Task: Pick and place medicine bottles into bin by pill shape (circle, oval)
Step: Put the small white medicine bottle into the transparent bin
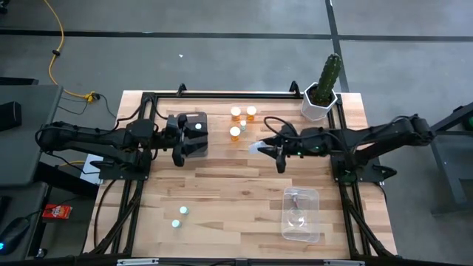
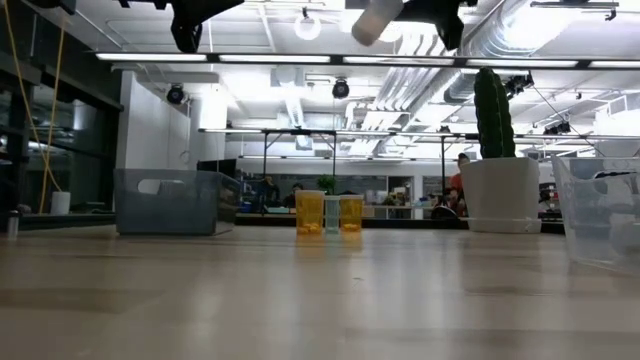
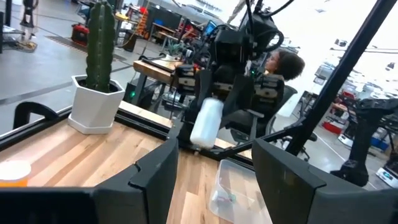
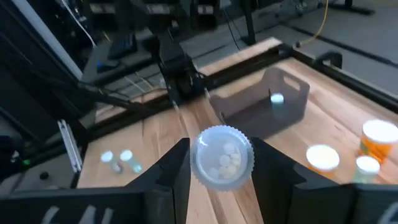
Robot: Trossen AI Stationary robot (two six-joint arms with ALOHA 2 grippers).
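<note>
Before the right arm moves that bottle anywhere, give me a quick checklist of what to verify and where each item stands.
1. Right gripper shut on the pale bottle: ok.
2. Bottle lifted clear of the table: ok, low view shows it high up.
3. Pill shape readable: cannot tell; pale pills show through the bottle's end, their outline is blurred.
4. Grey bin reachable: not ok, left gripper hovers over it.
5. Clear bin unobstructed: ok.
</note>
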